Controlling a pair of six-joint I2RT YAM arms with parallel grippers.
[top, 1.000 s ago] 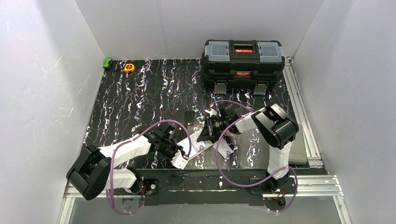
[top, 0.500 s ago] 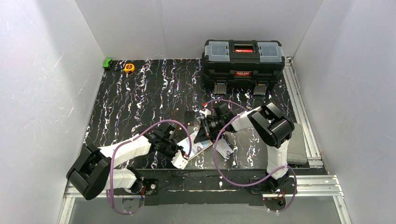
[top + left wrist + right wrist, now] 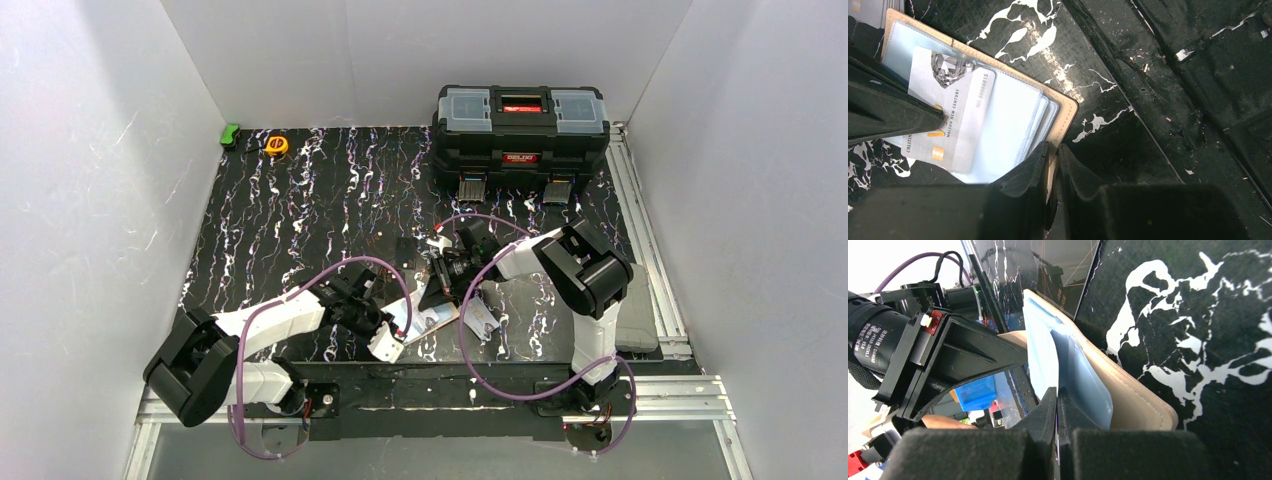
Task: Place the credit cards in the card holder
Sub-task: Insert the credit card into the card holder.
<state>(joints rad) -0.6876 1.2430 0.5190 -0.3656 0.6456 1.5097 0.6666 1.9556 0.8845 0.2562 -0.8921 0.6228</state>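
Observation:
The cream-beige card holder (image 3: 1068, 107) lies open on the black mat, its clear sleeves facing up. My left gripper (image 3: 1053, 150) is shut on its beige edge. A silver-white credit card (image 3: 955, 107) with small print sits partly inside one sleeve. My right gripper (image 3: 1057, 392) is shut on that card, which shows only edge-on between its fingers. The holder's beige cover (image 3: 1133, 400) rises just to the right of them. From above, both grippers meet at the holder (image 3: 428, 318) near the table's front middle. Another pale card (image 3: 481, 318) lies on the mat just right of it.
A big black toolbox (image 3: 520, 125) stands at the back right. A yellow tape measure (image 3: 277, 145) and a small green object (image 3: 230, 135) sit at the back left corner. A metal rail (image 3: 650, 250) runs along the right side.
My right arm has shifted a little left and toward the holder, carrying the card with it. The left arm has held its place on the holder's edge.

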